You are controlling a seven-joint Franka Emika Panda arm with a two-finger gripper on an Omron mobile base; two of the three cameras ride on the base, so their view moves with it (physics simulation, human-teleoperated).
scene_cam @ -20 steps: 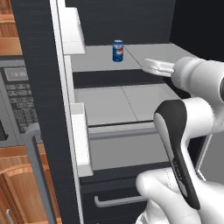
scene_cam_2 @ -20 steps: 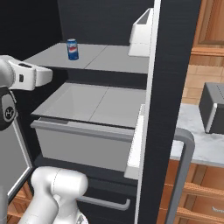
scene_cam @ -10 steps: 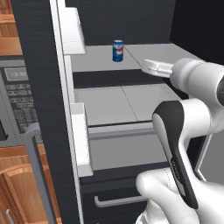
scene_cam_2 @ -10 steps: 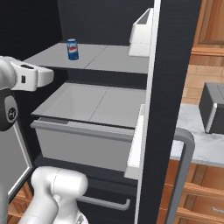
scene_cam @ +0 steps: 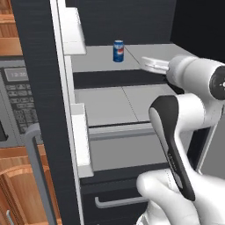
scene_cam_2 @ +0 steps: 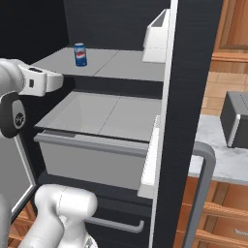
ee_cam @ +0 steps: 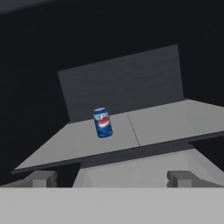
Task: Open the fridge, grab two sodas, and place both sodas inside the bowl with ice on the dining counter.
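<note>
The black fridge (scene_cam: pixel 39 66) stands open, its door (scene_cam_2: pixel 189 97) swung out on the right. One blue soda (scene_cam: pixel 118 51) with a red-white logo stands upright on the upper grey shelf (scene_cam_2: pixel 121 65), toward its back left. My gripper (scene_cam: pixel 148 64) hovers at the shelf's front edge, open and empty, well short of the can. From the right, the gripper (scene_cam_2: pixel 54 81) is at the left, level with that shelf. In the hand view the soda (ee_cam: pixel 103 123) stands ahead, above my spread gripper (ee_cam: pixel 111 179). The bowl with ice and the dining counter are out of view.
A grey drawer (scene_cam_2: pixel 92 155) juts out below the shelf. White door bins (scene_cam: pixel 72 26) (scene_cam_2: pixel 157 34) hang on both open doors. A microwave panel (scene_cam: pixel 15 101) sits left of the fridge. A grey toaster (scene_cam_2: pixel 235 118) stands on the right wall countertop.
The hand has crept slightly forward toward the shelf and the can. The jaws stay open and the can has not moved.
</note>
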